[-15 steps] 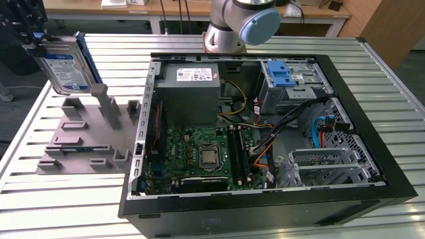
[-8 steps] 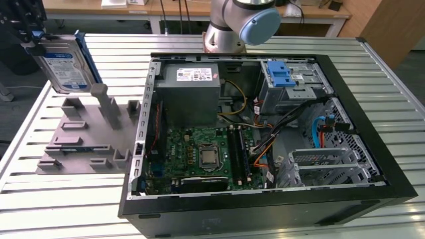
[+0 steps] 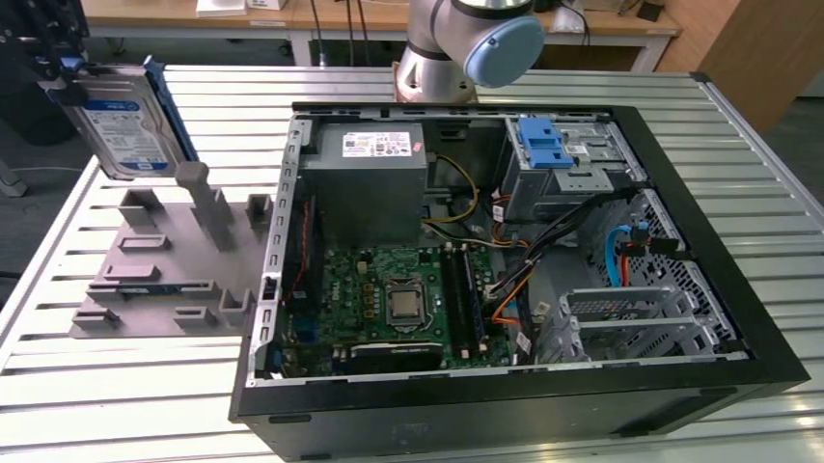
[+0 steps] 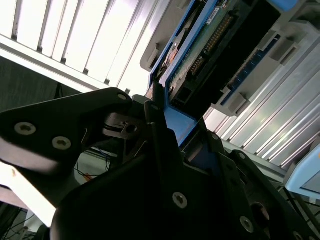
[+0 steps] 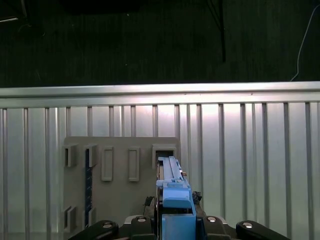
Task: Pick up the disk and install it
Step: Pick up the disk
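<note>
- The disk point(image 3: 123, 125) hangs upright in the air at the far end of the exterior view's left. Its white-and-blue label faces the camera and a blue rail runs along its edge.
- My jaws are closed on the blue end handle of the disk, one on each side of it. In both wrist views the handle point(image 5: 175, 200) point(image 4: 180, 125) sits pinched between them.
- Below the disk is the grey plastic stand point(image 3: 154, 289), flat on the bench point(image 3: 129, 386). The drive's lower edge is just beside the tallest post point(image 3: 196, 193), and I cannot tell whether they touch.
- In the first wrist view the disk lines up over one slot point(image 5: 164, 150) of the stand. Another slot holds a thin blue strip point(image 5: 87, 175).
- To the exterior view's right of the stand lies the open black computer case point(image 3: 515, 405).
- Inside it are a grey power supply point(image 3: 373, 188) at the far side and a green motherboard point(image 3: 386, 289) nearer.
- Bundled cables point(image 3: 515, 280) run across the middle of the case.
- The grey metal drive bay point(image 3: 586, 178) sits in the far right corner with a blue bracket point(image 3: 546, 145) on top, and a metal cage point(image 3: 631, 313) sits in the near right corner.
- The bench is slatted, pale metal; my arm's base point(image 3: 464, 43) stands at its far edge.
- Beyond the bench are a wooden desk point(image 3: 605, 24) and dark floor point(image 5: 150, 40).
</note>
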Robot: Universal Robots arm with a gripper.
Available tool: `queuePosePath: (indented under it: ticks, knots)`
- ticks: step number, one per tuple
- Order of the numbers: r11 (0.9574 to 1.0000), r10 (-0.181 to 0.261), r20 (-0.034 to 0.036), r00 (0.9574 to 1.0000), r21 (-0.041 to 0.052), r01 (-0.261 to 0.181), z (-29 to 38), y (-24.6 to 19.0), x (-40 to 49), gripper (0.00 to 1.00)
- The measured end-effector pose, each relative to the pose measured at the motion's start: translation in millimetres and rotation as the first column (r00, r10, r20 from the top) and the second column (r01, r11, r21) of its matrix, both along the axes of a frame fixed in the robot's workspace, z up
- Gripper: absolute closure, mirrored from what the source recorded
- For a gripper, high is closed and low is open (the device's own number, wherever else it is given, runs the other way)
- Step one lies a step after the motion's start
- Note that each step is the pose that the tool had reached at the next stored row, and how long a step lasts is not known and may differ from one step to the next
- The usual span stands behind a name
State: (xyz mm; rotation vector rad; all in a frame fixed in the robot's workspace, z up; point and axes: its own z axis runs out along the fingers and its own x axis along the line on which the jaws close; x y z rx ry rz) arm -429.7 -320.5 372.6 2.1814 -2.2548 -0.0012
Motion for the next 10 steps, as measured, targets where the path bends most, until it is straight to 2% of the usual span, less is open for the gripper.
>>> queuePosePath:
  ticks: [10]
  knots:
    - [1.0, 0.0, -0.0001, 1.0, -0.0001, 0.0, 4.1, 0.0, 0.0, 0.64]
